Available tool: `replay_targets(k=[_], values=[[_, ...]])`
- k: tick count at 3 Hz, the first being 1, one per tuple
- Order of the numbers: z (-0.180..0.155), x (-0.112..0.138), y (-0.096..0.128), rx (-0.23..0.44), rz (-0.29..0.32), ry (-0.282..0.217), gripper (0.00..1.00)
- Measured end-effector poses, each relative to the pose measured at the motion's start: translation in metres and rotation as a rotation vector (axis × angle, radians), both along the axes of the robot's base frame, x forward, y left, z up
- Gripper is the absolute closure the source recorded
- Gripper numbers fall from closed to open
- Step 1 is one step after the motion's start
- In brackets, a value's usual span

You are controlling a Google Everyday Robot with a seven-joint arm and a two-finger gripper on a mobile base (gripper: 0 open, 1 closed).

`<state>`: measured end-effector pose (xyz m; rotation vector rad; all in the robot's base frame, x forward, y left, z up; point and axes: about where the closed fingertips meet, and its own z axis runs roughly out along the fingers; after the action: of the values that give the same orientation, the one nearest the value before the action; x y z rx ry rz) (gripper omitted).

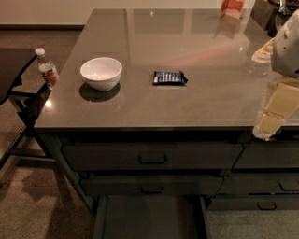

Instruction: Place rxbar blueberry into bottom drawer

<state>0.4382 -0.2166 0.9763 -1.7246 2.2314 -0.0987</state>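
The rxbar blueberry [170, 78], a small flat bar in a dark navy wrapper with white print, lies on the grey countertop [154, 37] near its middle. The bottom drawer [149, 219] stands pulled out below the counter's front, and its flat floor is bare. My gripper [270, 122] hangs at the right edge of the view, over the counter's front right corner. It is well to the right of the bar, apart from it, and holds nothing that I can see.
A white bowl [101, 72] sits left of the bar. A small bottle [47, 68] stands at the counter's left edge, beside a dark chair [14, 88]. Two shut drawers with bar handles [153, 159] are above the open one. An orange pack [231, 8] stands at the back.
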Motion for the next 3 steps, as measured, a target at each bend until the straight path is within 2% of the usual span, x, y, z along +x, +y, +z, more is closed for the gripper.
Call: replay_targets(k=[1,2,3], values=[[0.000,0.000,0.000,0.000,0.001,-0.001,0.00],[0.006,0.011,0.013,0.000,0.045,-0.043,0.00],[0.010,0.028,0.032,0.040,0.122,-0.085,0.00]])
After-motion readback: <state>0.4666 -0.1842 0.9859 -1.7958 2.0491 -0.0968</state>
